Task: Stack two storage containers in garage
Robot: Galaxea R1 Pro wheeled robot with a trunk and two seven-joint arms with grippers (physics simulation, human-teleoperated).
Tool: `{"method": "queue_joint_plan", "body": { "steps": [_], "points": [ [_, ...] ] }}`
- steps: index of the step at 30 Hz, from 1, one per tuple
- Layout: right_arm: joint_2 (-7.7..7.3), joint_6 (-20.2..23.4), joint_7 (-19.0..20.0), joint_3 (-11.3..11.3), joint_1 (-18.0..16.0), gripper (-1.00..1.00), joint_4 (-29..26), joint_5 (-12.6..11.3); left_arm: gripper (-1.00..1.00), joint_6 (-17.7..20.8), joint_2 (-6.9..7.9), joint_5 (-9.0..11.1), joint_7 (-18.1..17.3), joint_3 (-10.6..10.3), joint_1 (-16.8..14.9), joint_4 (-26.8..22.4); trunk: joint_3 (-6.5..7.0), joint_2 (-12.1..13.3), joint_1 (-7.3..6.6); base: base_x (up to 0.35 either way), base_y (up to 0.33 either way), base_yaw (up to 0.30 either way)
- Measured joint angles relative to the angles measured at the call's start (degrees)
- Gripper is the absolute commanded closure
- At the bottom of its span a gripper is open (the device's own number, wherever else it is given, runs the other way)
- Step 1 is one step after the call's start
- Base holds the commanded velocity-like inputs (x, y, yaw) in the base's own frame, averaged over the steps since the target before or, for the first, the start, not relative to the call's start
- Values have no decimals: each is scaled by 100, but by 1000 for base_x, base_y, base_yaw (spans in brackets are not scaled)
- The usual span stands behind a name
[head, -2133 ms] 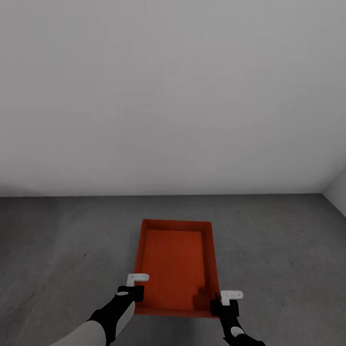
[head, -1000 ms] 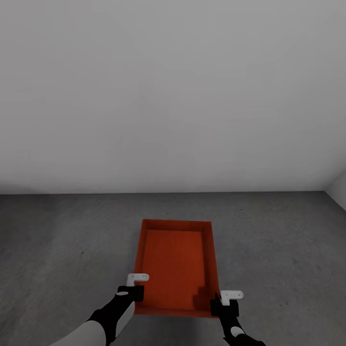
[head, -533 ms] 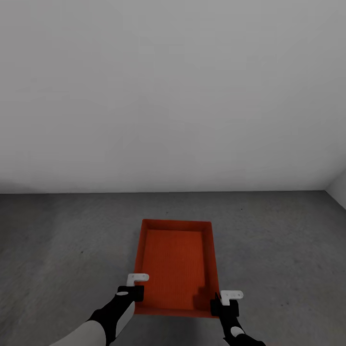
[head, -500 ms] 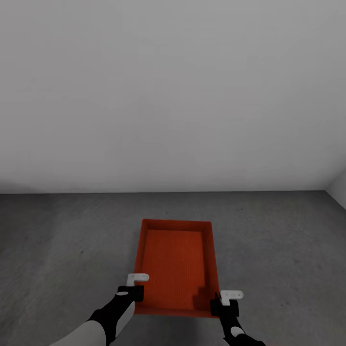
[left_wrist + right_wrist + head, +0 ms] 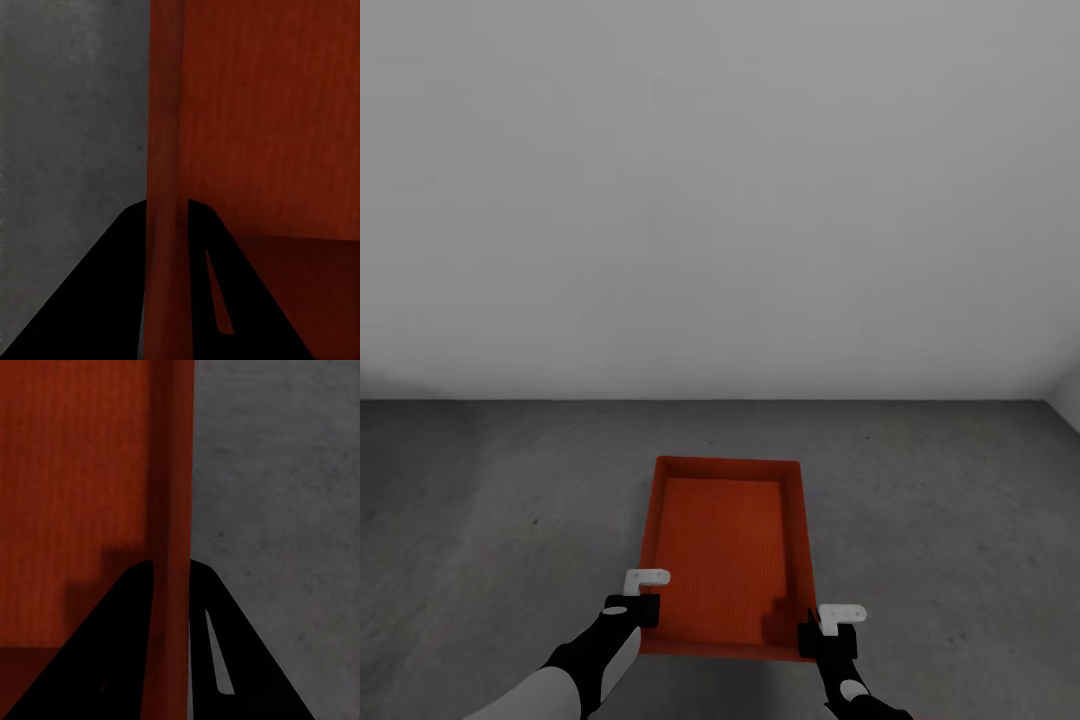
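So the robot was in the garage, facing a plain white wall [image 5: 720, 200], with one orange-red storage container [image 5: 725, 550] held out in front of it over the dark grey concrete floor [image 5: 490, 520]. The left gripper [image 5: 643, 608] was pinched on the container's left side wall near the close corner, and the right gripper [image 5: 822, 640] was pinched on the right side wall near its close corner. The wrist views made that pretty clear: in each one the thin ribbed wall ran straight between the two dark fingers [image 5: 112, 300], one finger inside the bin and one outside over the concrete, same story on the right [image 5: 112, 652].

The bin's long axis pointed straight away from the robot toward the wall, so nearly all of it lay ahead of both grippers, and neither arm looked nearer than the other. Whether the bottom was touching the floor or hanging just above it couldn't be told from these shots. Guessing the next bit hinged on lowering it level, since both holds sat at the near end and the far end could dip
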Motion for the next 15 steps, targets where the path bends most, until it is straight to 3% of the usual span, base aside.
{"method": "queue_joint_plan", "body": {
  "steps": [15],
  "points": [
    [-5, 7, 2, -18, 1, 100, -8, 25, 100, 0, -6, -17, 0, 16, -1, 2, 2, 0, 0, 0, -4, 11]
  ]
}}
